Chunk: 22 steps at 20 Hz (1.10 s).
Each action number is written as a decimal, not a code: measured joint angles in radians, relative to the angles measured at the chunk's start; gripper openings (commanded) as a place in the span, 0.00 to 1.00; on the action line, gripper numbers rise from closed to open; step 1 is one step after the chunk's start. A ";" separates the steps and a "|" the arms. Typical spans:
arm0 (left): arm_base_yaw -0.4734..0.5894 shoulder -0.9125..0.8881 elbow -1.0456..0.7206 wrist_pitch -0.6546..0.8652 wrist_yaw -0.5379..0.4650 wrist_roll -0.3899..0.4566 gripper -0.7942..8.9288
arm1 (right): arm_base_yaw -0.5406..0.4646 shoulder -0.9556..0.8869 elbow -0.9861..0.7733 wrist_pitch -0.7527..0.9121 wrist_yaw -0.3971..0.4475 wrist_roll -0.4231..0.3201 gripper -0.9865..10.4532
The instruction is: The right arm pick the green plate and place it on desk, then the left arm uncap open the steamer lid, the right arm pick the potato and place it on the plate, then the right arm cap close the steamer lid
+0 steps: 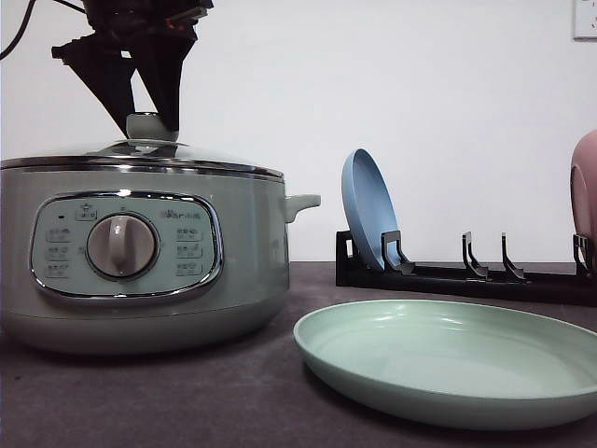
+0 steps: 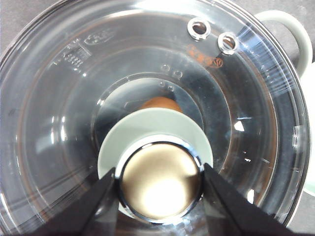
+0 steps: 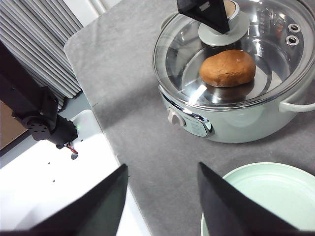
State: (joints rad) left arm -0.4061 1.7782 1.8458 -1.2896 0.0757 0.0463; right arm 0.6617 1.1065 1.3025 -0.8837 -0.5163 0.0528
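Blue plate [image 1: 366, 207] in rack [image 1: 466, 278] behind green plate [image 1: 452, 359].

The potato [image 2: 158, 103] is mostly hidden behind the lid's knob [image 2: 160, 179]. The pink plate [image 1: 585, 191] is cut off at the right edge. The pot's button labels [image 1: 188, 250] look too small to read.

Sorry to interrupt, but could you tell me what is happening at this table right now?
The left end effector sits around the knob of the steamer lid, one jaw on each side, with the lid still on the steamer. The potato lies inside, seen through the glass. The green plate is already on the desk beside the steamer. The right end effector is open, empty, and apart from the steamer. A blue plate stands in the rack behind.
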 measured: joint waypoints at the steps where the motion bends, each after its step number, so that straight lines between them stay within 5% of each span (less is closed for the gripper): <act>1: 0.000 -0.001 0.000 0.000 0.000 0.000 0.09 | 0.000 0.000 0.000 0.000 0.000 0.000 0.28; 13: 0.081 -0.171 -0.003 -0.006 -0.023 -0.004 0.09 | 0.000 0.000 0.000 0.000 0.000 0.000 0.28; 22: 0.286 -0.280 -0.003 -0.055 -0.088 -0.004 0.09 | 0.000 0.002 0.000 0.013 0.004 0.026 0.28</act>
State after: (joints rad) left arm -0.1196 1.4982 1.8427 -1.3445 -0.0124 0.0425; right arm 0.6617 1.1080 1.3025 -0.8703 -0.5125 0.0784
